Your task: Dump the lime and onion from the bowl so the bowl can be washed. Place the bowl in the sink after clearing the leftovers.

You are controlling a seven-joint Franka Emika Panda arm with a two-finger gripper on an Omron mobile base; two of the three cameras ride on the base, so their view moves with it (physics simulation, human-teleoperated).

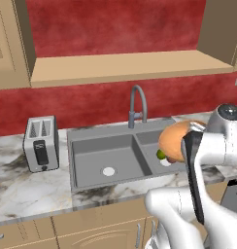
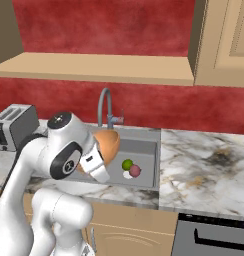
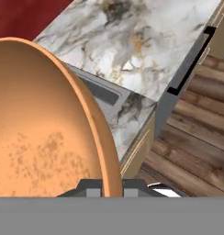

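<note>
Gripper [image 3: 112,192] is clamped tight on the rim of the bowl [image 3: 40,137], which takes up the left half of the hand view, tipped on edge with its speckled inside facing the camera and nothing left in it. Low centre of the right base view, the bowl [image 2: 108,142] hangs sideways off the wrist over the right basin of the sink [image 2: 146,145]. Just past it, the lime [image 2: 127,164] and the onion [image 2: 135,171] sit touching each other on the basin floor by the drain, so the dumping looks done to me.

What's left, I'd guess, is setting the bowl down. I'd roll it back toward level before lowering, and pick a spot away from the two leftovers so it doesn't land on them and wobble. Let go only once it's resting.

View differences: the left base view has the bowl [image 1: 176,140] right of centre with the lime [image 1: 161,155] and a bit of the onion peeking under its edge, and the arm covers the rest. That view also gives the left basin, faucet [image 1: 137,104] and toaster [image 1: 41,142] at far left. The hand view adds the marble counter [image 3: 141,41] at the top and wood floor at lower right.
</note>
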